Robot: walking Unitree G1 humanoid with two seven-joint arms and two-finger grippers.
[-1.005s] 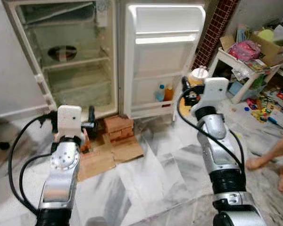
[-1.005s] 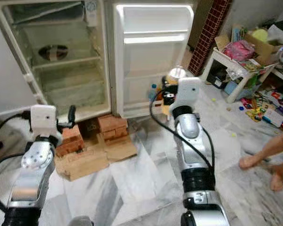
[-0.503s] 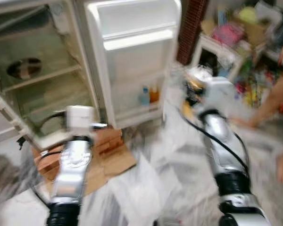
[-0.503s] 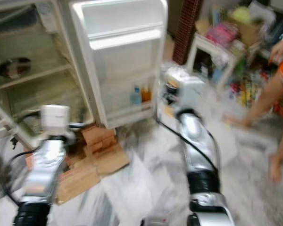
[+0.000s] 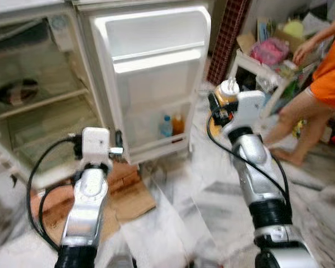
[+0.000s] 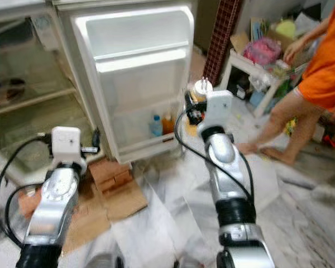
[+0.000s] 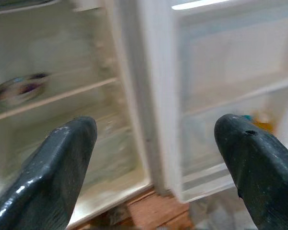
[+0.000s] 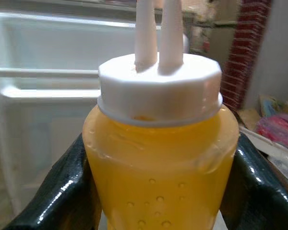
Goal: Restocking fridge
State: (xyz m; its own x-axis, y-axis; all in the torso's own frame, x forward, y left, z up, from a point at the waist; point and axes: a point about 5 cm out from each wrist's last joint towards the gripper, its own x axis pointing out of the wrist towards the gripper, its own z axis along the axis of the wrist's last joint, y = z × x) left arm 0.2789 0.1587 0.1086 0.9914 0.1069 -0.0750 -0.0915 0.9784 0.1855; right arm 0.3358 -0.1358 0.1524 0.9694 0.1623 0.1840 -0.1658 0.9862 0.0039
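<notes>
The fridge stands wide with its white door [image 5: 151, 72] swung toward me; a blue-capped bottle [image 5: 165, 127] and an orange bottle [image 5: 178, 124] sit in the lowest door shelf. My right gripper [image 5: 216, 109] is shut on a yellow squeeze bottle [image 8: 161, 177] with a white twin-nozzle cap [image 5: 229, 87], held upright just right of the door's edge. My left gripper [image 7: 153, 158] is open with nothing between its fingers [image 7: 53, 172], raised before the fridge's lower front. A dark bowl [image 5: 15, 91] rests on a shelf inside the fridge.
Red bricks [image 6: 109, 172] and flattened cardboard [image 5: 128, 195] lie on the marble floor under the fridge. A person in an orange top [image 5: 329, 72] stands at the right by a cluttered white table [image 5: 257, 58]. A brick pillar [image 5: 226, 33] rises behind.
The camera swung and steadied, so the door now sits further left in my view. More of the person now shows at the right. My right gripper still holds the yellow bottle near the door.
</notes>
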